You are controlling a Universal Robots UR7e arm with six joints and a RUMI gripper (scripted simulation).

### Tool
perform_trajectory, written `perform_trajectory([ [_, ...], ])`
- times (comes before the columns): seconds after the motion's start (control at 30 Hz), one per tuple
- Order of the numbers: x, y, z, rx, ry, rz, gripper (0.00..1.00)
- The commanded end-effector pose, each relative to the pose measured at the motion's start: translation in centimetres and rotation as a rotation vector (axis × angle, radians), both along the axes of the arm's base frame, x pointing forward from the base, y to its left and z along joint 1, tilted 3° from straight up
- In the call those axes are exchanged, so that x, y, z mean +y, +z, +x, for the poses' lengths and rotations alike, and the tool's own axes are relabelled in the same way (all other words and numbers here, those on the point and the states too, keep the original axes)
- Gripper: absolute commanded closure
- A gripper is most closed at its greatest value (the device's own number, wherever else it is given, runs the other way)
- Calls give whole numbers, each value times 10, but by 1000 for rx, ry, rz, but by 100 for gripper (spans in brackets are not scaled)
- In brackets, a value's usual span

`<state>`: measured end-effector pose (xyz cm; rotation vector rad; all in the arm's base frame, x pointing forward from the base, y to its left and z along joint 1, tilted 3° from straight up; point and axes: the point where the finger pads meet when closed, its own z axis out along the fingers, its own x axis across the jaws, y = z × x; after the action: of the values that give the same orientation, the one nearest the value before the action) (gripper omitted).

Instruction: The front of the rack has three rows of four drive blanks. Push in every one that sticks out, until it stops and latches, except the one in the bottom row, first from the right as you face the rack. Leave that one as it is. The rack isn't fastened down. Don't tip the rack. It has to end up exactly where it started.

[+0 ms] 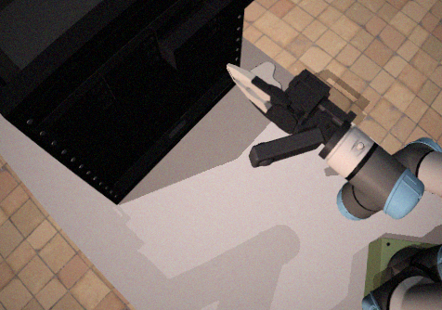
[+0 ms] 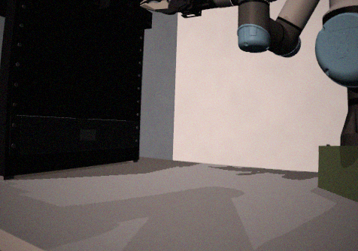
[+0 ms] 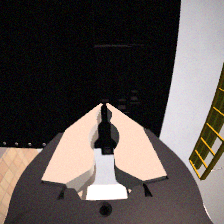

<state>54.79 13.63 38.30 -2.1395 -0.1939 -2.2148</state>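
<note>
One rack [image 1: 139, 94] — one arm, jaws closed, empty

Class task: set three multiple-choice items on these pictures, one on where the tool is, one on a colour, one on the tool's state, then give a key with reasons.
1. Where is the tool?
A. by the rack's upper right front corner
B. resting on the floor
C. behind the rack

2. What colour is the rack?
A. white
B. black
C. green

3. How do the tool's fingers stand?
A. wide open
B. shut on a cable
C. shut, holding nothing

Key: 1 A, the exterior view shows it high beside that corner; 2 B, it is black in all views; 3 C, the wrist view shows the tips meeting with nothing between.
</note>
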Motion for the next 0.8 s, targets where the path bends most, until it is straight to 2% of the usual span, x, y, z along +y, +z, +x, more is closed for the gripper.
perform_trajectory([
  [0.0,2,0,0,-1,-1,0,100],
  [0.2,2,0,3,-1,-1,0,100],
  [0.53,8,2,47,-1,-1,0,100],
  [0.77,9,2,56,-1,-1,0,100],
])
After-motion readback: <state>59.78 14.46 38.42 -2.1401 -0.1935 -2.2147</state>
